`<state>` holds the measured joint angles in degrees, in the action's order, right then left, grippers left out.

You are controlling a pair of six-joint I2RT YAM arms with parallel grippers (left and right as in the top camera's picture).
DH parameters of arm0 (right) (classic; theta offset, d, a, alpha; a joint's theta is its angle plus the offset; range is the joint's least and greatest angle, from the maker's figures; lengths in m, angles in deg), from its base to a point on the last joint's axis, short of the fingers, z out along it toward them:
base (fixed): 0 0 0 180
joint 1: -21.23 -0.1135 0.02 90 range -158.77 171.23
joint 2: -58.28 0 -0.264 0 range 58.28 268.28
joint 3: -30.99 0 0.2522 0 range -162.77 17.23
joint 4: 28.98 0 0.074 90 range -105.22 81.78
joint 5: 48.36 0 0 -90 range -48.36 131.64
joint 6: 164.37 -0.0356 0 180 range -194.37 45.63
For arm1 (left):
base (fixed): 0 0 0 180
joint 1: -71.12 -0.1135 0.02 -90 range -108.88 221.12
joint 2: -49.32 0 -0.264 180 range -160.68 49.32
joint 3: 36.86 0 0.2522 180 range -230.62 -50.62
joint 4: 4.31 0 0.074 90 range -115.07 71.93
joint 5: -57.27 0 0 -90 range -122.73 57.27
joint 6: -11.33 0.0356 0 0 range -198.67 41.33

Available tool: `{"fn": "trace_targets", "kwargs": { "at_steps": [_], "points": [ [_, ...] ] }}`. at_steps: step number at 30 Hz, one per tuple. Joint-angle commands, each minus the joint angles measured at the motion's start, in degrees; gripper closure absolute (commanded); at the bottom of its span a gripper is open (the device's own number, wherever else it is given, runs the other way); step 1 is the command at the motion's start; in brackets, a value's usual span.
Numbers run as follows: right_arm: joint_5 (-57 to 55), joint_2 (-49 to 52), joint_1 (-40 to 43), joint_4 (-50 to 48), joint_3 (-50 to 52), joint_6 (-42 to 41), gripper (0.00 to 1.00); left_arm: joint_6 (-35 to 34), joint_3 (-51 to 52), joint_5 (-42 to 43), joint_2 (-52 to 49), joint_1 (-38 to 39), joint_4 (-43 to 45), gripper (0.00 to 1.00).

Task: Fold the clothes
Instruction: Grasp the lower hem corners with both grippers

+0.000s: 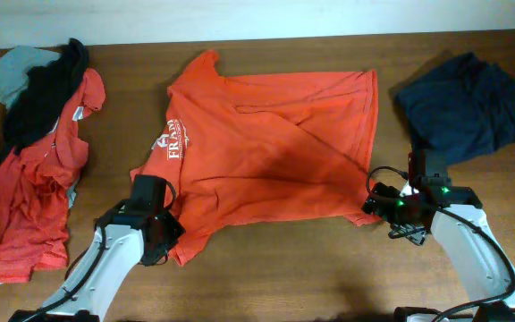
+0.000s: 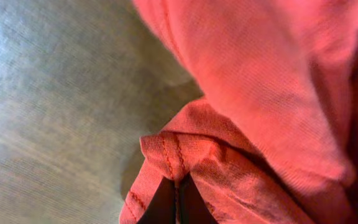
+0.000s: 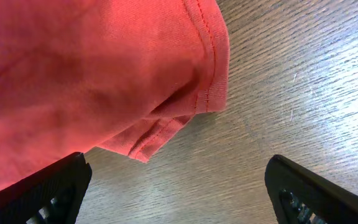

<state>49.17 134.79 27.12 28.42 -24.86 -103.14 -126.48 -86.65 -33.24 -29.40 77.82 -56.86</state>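
An orange-red T-shirt with white chest lettering lies spread across the middle of the table. My left gripper is shut on its near left hem; the left wrist view shows the fingers pinching a stitched fold of orange-red cloth. My right gripper is open at the shirt's near right corner, holding nothing. In the right wrist view the fingers stand wide apart over bare wood, just short of the hem corner.
A pile of garments lies at the left edge: another orange-red shirt, a black piece and a grey-blue piece. A navy garment lies crumpled at the back right. The wooden table shows along the near edge.
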Motion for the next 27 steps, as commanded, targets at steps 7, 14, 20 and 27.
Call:
{"fn": "trace_targets", "kwargs": {
  "at_steps": [7,14,20,27],
  "points": [
    [-0.74,0.15,-0.26,0.24,0.31,-0.24,0.06,6.05,-3.52,0.55,1.42,-0.26,-0.48,0.99],
    [-2.23,0.39,-0.26,0.46,0.31,-0.22,0.06,8.28,-11.80,-1.22,7.30,-1.11,-5.99,0.99],
    [-1.97,3.45,-0.26,0.35,0.31,-0.22,0.07,8.28,-13.14,-0.35,11.89,-2.38,-6.80,0.99],
    [-1.60,8.55,-1.46,-0.68,0.31,-0.20,0.13,8.28,-13.27,-0.35,12.96,-2.38,-7.39,0.99]
  ]
}}
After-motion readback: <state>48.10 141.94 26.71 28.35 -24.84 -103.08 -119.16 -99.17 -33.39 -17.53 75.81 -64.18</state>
